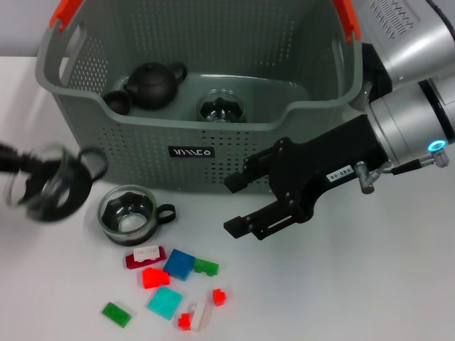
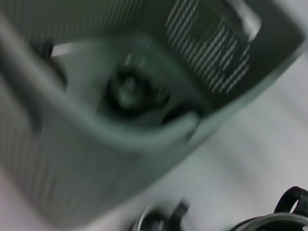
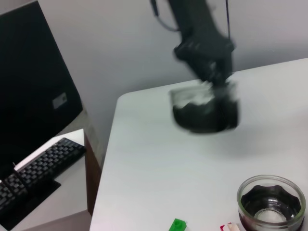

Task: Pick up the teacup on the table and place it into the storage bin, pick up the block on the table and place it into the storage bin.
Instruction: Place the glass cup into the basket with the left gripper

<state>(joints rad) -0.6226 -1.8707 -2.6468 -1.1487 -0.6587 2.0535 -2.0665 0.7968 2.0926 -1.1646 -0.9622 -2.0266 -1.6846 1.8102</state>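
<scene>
Scattered coloured plastic blocks (image 1: 170,284) lay nearest; left gripper (image 1: 11,162) clasped a glass teacup (image 1: 50,183), which should clear the grey-green perforated storage bin's (image 1: 142,153) rim; right gripper (image 1: 238,206) gaped empty.

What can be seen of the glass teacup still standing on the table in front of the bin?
The teacup is clear glass with a dark, scalloped insert inside and a small black loop handle on the side toward the robot's right. It stands upright on the white table, just in front of the storage bin without touching it. Coloured blocks lie nearer the robot. No gripper touches it; the right wrist view shows it too.
</scene>
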